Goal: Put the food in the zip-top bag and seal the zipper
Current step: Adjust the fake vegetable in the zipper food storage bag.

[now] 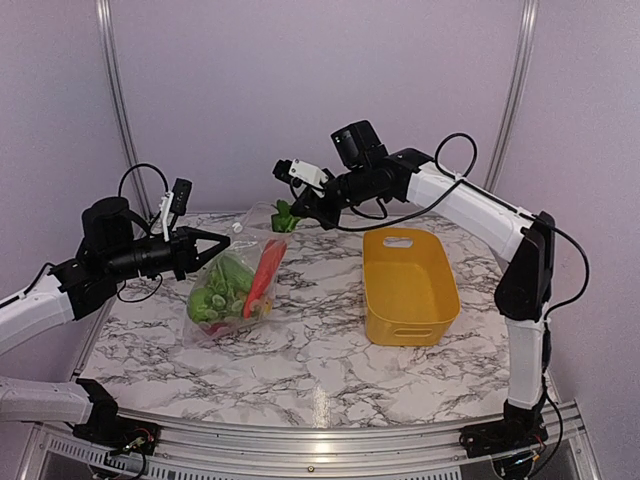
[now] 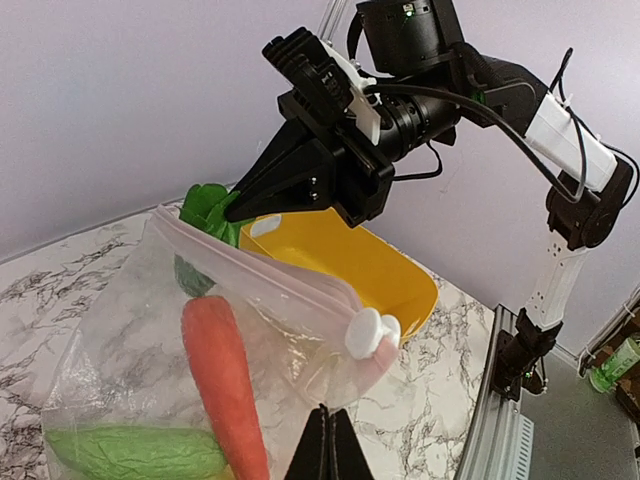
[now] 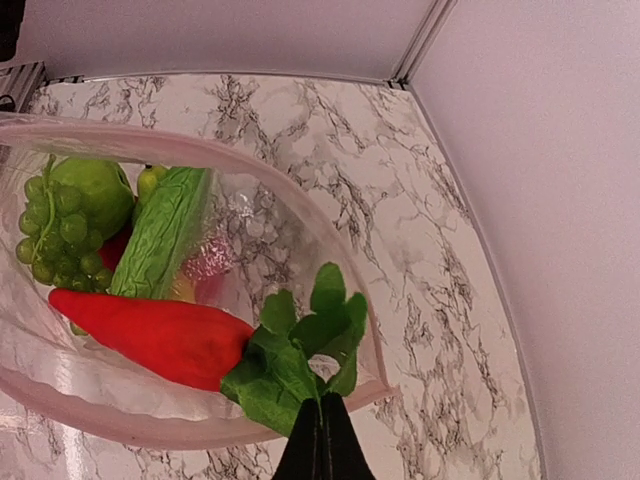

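Top external view: the bag (image 1: 235,285) stood half raised on the table (image 1: 300,370), between the two arms.
Left gripper (image 1: 222,240): fingers were pressed together, apparently pinching the bag's mouth edge near the slider (image 2: 372,333). Its own wrist view cut off the contact.
Food: grapes (image 3: 50,225) and green pieces lay low in the bag.
Carrot (image 1: 265,275): its long axis ran from the bag's low end up to the mouth, tip down.
Leaves (image 3: 300,350): these poked out at the mouth, across the zipper (image 2: 260,262).
Right gripper (image 3: 322,440): it was clamped on the leaves, just above the mouth, and was the farther arm.
Coming move: the leaves likely had to drop below the zipper before sealing.
Basket (image 1: 405,325): this sat well apart to the right.
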Robot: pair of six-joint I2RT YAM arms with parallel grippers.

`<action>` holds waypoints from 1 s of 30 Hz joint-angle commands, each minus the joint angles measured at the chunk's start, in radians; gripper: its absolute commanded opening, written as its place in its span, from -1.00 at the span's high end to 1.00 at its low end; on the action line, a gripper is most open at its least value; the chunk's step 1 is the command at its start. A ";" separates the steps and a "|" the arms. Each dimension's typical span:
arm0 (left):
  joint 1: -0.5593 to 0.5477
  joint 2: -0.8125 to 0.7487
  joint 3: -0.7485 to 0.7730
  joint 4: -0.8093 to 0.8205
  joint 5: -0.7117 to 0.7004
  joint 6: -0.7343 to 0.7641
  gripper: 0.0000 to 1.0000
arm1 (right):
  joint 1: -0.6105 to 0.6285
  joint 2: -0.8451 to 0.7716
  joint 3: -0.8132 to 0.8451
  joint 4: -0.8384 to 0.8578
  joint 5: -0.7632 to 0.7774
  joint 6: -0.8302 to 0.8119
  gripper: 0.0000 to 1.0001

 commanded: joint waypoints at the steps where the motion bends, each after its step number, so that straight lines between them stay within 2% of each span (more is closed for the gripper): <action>1: 0.000 0.000 -0.006 0.028 0.002 -0.010 1.00 | 0.047 -0.062 0.020 -0.047 -0.085 -0.040 1.00; 5: 0.000 -0.002 0.006 0.028 0.003 -0.015 1.00 | 0.077 -0.056 0.050 -0.081 -0.196 -0.068 1.00; 8: 0.000 -0.010 0.015 0.016 -0.002 -0.010 1.00 | 0.082 -0.055 0.083 -0.050 -0.248 -0.024 1.00; 15: 0.000 -0.011 0.017 0.005 -0.005 -0.008 1.00 | 0.075 -0.143 0.052 0.131 -0.106 0.035 1.00; 20: 0.000 -0.011 0.017 0.018 -0.004 -0.012 1.00 | 0.059 -0.133 0.004 0.143 -0.119 0.047 1.00; 23: 0.000 -0.011 0.014 0.026 -0.007 -0.015 1.00 | 0.060 -0.072 -0.021 0.103 -0.174 0.056 1.00; 30: 0.000 -0.009 0.014 0.029 -0.007 -0.016 1.00 | 0.073 0.074 0.050 0.000 -0.289 0.079 1.00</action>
